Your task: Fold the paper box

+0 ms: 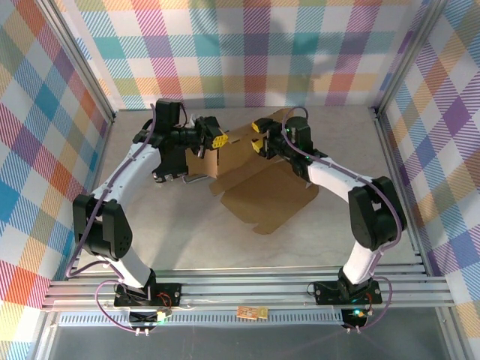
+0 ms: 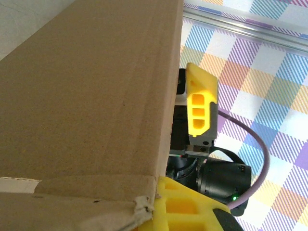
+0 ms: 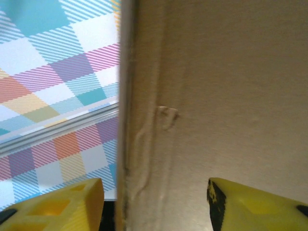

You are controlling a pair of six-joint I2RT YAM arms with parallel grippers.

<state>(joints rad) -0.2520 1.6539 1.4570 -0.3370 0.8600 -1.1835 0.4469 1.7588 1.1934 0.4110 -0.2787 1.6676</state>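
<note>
**Top external.**
- Paper box point(image 1: 266, 196): brown cardboard, part-formed. One panel stands upright between the two sets of fingertips. The rest of the sheet lies flat on the table point(image 1: 172, 240), on the near side of both.
- Left gripper point(image 1: 215, 136): at the panel's left end, fingertips against the cardboard. Whether they pinch it or merely touch it cannot be told.
- Right gripper point(image 1: 260, 139): partway along the panel, fingers apart, one on either side of the panel edge.

**Left wrist.**
- The raised panel lies above and to the left of this gripper's lower yellow finger point(image 2: 185, 211), and its torn corner touches that finger.
- The partner finger is hidden by the cardboard, so the spread is undetermined.
- Past the panel's free edge is a yellow finger of the right gripper point(image 2: 199, 110), just beside that edge, with the plaid wall point(image 2: 260, 72) behind.

**Right wrist.**
- Two yellow fingers point(image 3: 57, 204), well spread, with no contact to be seen.
- The panel edge runs vertically between them, nearer the left-hand one. The panel face carries on behind the right-hand one.
- There is a small scuff in the board just beside the edge.

**Risks, as judged.**
1. The right fingers sit close to the bare edge, so closing there would give a shallow bite, and the panel could slip out and drop flat.
2. Inward pressure from both grippers at once could bow the panel or crease it away from its score line.
3. The torn corner at the left finger could rip further if dragged.
4. Nothing weighs down the flat sheet, so it may skid across the table when the panel is turned.
</note>
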